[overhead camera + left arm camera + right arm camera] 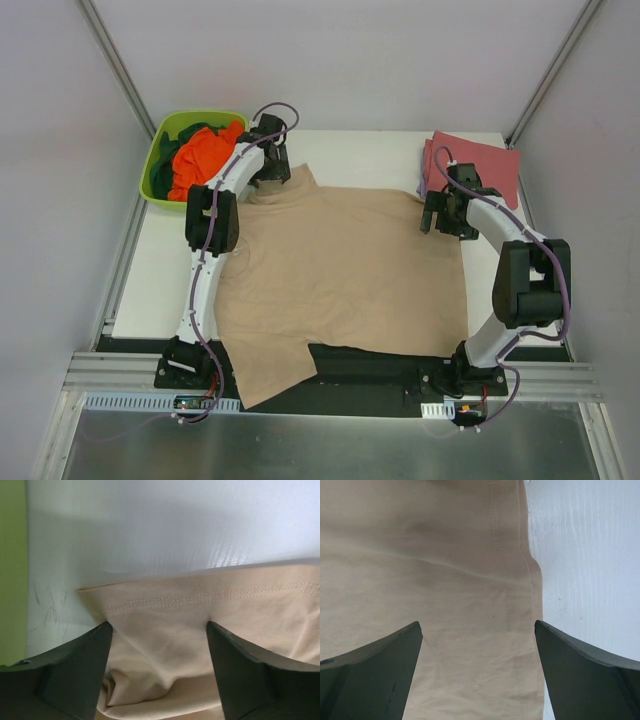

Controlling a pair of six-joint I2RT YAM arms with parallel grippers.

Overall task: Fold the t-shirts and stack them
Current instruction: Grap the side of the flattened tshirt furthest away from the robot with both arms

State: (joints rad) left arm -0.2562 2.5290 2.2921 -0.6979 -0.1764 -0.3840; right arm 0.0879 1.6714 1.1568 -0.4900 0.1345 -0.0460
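A tan-beige t-shirt lies spread flat across the white table, one sleeve hanging over the near edge. My left gripper is open over its far left sleeve. In the left wrist view the gripper straddles the stitched hem and bunched tan cloth. My right gripper is open over the shirt's far right corner. In the right wrist view the gripper has flat tan cloth and the side hem between its fingers. A folded dusty red shirt lies at the far right.
A lime-green tub at the far left corner holds a bright orange shirt and dark green cloth. A lavender edge peeks from under the red shirt. Bare white table shows behind the tan shirt. Grey walls close in both sides.
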